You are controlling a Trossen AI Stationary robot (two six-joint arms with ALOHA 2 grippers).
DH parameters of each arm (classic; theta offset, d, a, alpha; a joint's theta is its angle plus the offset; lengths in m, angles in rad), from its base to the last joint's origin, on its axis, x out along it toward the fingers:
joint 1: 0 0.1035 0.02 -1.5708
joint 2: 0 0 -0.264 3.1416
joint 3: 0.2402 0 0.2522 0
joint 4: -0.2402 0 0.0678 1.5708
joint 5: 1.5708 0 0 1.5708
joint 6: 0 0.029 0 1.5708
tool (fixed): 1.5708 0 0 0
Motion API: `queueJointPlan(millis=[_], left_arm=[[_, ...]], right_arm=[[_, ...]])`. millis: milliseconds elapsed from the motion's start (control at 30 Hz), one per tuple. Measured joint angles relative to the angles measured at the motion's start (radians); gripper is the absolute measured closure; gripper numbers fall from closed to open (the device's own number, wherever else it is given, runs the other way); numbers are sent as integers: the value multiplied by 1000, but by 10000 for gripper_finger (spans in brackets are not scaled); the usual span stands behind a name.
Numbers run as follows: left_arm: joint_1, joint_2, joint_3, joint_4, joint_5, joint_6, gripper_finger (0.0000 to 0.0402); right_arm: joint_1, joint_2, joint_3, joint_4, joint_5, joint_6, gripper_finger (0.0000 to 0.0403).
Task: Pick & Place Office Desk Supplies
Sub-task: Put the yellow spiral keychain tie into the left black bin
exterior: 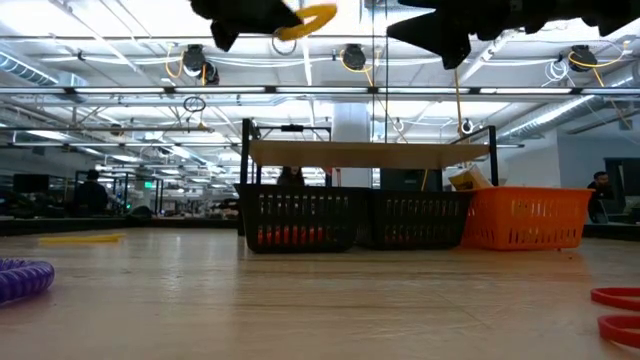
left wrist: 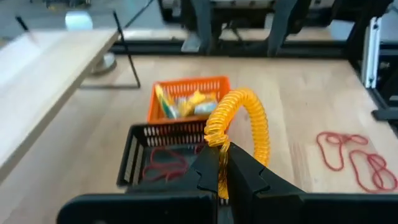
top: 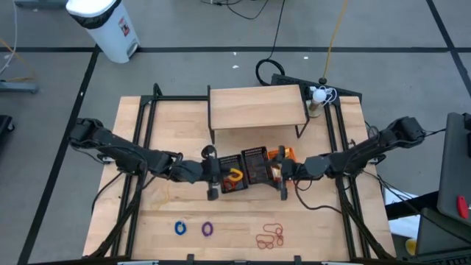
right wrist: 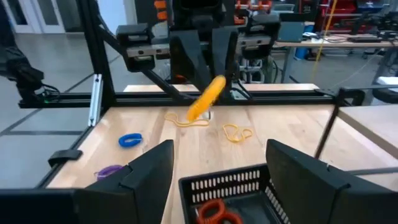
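**A:** Where is the yellow coil ring (left wrist: 239, 127)?

**B:** Pinched in the left gripper (left wrist: 222, 163), whose fingers are closed on its lower edge. It hangs in the air above the black baskets (top: 246, 168) at the middle of the table (top: 324, 221), clear of the basket rims.

**A:** And the right gripper (right wrist: 217, 180)?

**B:** Spread wide and holding nothing, facing the left one across the baskets. The ring hangs between the two grippers, apart from the right fingers.

**A:** What lies in the baskets?

**B:** Red loops (left wrist: 163, 165) sit in the black basket below the ring. The orange basket (left wrist: 186, 99) stands just beside the black ones, toward the right arm, and holds yellow pieces (left wrist: 186, 102).

**A:** Any loose items on the boards?

**B:** A blue ring (top: 180, 228) and a purple ring (top: 207, 229) lie near the front edge, well apart from the baskets. Red elastic loops (top: 270, 235) lie to their right, also near that edge. Thin yellow bands (right wrist: 211, 127) lie flat on the wood on the left arm's side.

**A:** How much open room is there?

**B:** A bare strip of wood runs between the baskets and the front-edge items. Behind the baskets a small wooden shelf (top: 256, 107) on black legs stands over the back of the table, and black rails (top: 147, 125) border both sides.
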Motion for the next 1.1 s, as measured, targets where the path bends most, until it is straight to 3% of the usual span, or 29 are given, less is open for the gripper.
queueJointPlan(millis=[433,700,1100], left_arm=[[71,1,0,-172,-40,-155,383],[88,21,0,-174,23,-189,372],[91,23,0,-175,49,-219,255]], right_arm=[[1,-36,0,-64,30,3,156],[1,-36,0,-66,29,3,156],[1,-36,0,-70,29,3,156]])
